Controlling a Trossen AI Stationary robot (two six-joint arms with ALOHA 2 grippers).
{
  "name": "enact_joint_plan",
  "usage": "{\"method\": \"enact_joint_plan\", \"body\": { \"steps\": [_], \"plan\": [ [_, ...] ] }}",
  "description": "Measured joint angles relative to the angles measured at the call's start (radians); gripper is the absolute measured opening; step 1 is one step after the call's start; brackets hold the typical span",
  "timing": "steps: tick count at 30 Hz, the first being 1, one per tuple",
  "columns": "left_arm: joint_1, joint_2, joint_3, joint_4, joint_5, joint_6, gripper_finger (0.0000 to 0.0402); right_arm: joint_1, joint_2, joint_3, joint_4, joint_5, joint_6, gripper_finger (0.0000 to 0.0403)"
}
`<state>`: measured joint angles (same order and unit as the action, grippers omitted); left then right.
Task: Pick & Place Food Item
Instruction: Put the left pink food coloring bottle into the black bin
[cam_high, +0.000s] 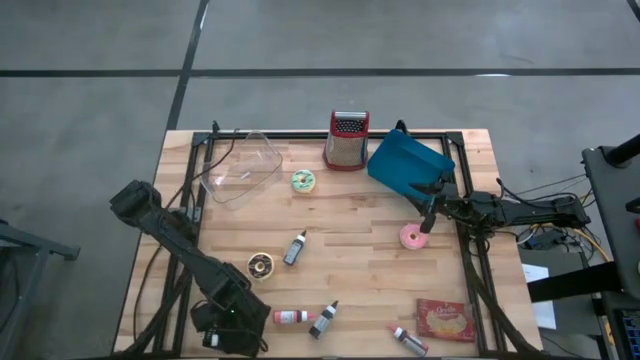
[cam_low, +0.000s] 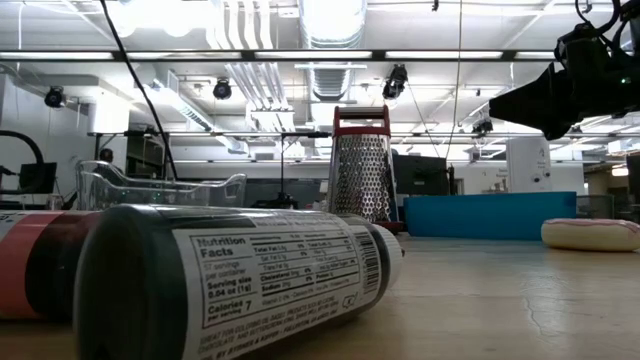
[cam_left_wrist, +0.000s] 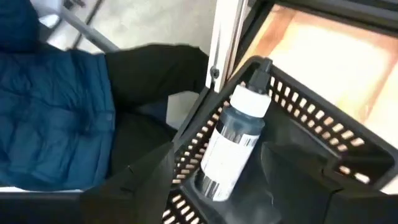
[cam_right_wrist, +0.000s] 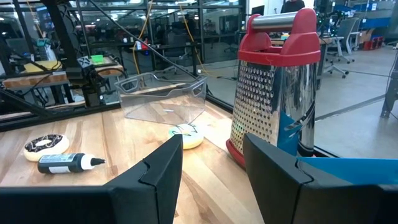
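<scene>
Three doughnuts on the table, pink one just below the right gripper, fingers parted and empty, left gripper at the near-left corner open over a dark bottle, apparently one of five, one grater.

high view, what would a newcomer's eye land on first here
The red-topped metal grater stands upright at the table's far edge, with the blue tray beside it. The right gripper, jaws open, hangs over the pink donut; the left gripper sits at the near left corner.
</scene>
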<state>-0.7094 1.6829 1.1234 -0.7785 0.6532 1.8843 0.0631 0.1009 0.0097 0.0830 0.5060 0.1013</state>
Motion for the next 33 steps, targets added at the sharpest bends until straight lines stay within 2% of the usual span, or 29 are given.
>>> {"method": "enact_joint_plan", "body": {
  "steps": [4,8,22,27,30,33],
  "plan": [
    [0.010,0.000,-0.041,0.031,0.082,0.074,0.0248,0.000,0.000,0.000,0.000,0.000,0.000,0.0164],
    [0.016,0.000,-0.066,0.044,0.085,0.121,0.0248,0.000,0.000,0.000,0.000,0.000,0.000,0.0164],
    [0.016,0.001,-0.131,0.251,0.137,0.094,0.0248,0.000,0.000,0.000,0.000,0.000,0.000,0.0164],
    [0.016,0.001,-0.131,0.249,0.148,0.070,0.0248,0.000,0.000,0.000,0.000,0.000,0.000,0.0164],
    [0.018,0.001,-0.131,0.239,0.136,0.068,0.0248,0.000,0.000,0.000,0.000,0.000,0.000,0.0164],
    [0.028,0.001,-0.131,0.240,0.040,0.076,0.0248,0.000,0.000,0.000,0.000,0.000,0.000,0.0164]
  ]
}}
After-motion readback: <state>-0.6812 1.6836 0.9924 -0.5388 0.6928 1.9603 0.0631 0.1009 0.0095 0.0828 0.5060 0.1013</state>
